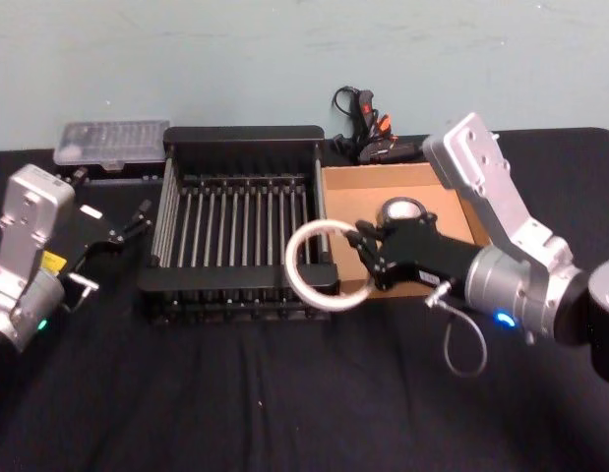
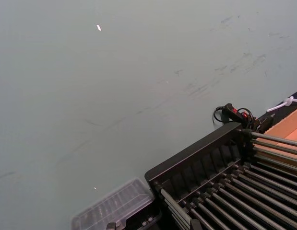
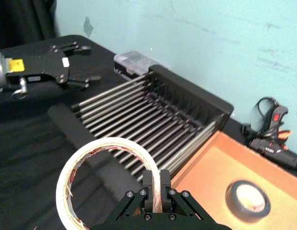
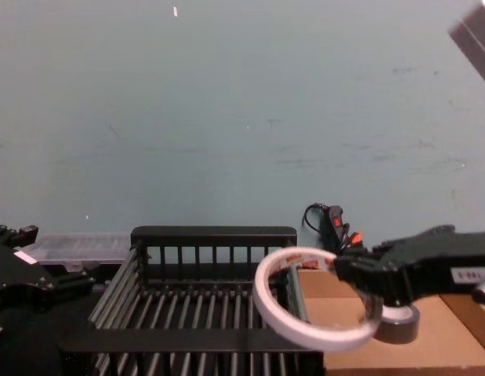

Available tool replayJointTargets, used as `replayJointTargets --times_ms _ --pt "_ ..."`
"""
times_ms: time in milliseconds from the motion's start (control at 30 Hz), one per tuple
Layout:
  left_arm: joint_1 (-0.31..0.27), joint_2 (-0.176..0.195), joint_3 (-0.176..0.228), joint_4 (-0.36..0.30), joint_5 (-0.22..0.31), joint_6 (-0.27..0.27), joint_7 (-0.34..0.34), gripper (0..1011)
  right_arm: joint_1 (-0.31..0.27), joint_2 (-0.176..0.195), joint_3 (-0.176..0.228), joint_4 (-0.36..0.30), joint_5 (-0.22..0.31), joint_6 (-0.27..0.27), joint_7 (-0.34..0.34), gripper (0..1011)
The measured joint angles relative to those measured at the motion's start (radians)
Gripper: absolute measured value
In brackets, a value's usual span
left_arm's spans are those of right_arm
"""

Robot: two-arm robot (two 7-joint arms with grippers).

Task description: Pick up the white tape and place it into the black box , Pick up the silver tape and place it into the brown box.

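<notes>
Starting on the left: your left gripper [image 1: 137, 221] is parked over the black tabletop [image 1: 235, 393] at about 9 o'clock from the black box [image 1: 240, 138], jaws spread open with nothing in them. It sits close beside the crate, but I'd guess it's just keeping out of the way while the other arm works. Behind it at roughly 11 o'clock there's a clear plastic case [image 1: 112, 143] against the wall, not part of the job.

The black box itself sits mid-table, bare slats showing. The white tape [image 1: 322, 265] hangs in the air over the box's corner at 4 o'clock, right above the rim where it meets the brown box [image 1: 442, 197]. It's tilted, with part of the ring over the slats and part still outside.

Your right gripper [image 1: 368, 258] has its jaws clamped on the ring's wall, one finger inside the hole and one outside, which is why the ring sticks out ahead of it toward 9 o'clock. Looks to me like you're mid-carry, and you'd want it further over the slats before letting go or it could catch the rim.

The silver tape [image 1: 402, 211] lies flat on the floor of the brown box, so that half looks done already. A black glue gun [image 1: 368, 123] with orange bits lies behind, at 12 o'clock from the brown box.
</notes>
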Motion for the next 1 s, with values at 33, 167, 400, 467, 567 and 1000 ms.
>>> replayJointTargets --times_ms 33,167,400,467,567,1000 --pt "0.0 0.0 0.0 0.0 0.0 0.0 0.0 1001 0.009 -0.003 -0.002 0.009 -0.001 -0.004 0.0 98" --pt "0.0 0.0 0.0 0.0 0.0 0.0 0.0 1001 0.056 -0.022 -0.012 0.063 -0.007 -0.033 0.002 98" --pt "0.0 0.0 0.0 0.0 0.0 0.0 0.0 1001 0.134 -0.064 -0.036 0.165 -0.04 -0.113 -0.007 98" --pt "0.0 0.0 0.0 0.0 0.0 0.0 0.0 1001 0.151 -0.073 -0.042 0.191 -0.051 -0.131 -0.009 98" --pt "0.0 0.0 0.0 0.0 0.0 0.0 0.0 1001 0.195 -0.101 -0.058 0.26 -0.075 -0.175 -0.013 98" --pt "0.0 0.0 0.0 0.0 0.0 0.0 0.0 1001 0.331 -0.22 -0.104 0.535 -0.168 -0.33 -0.042 98"
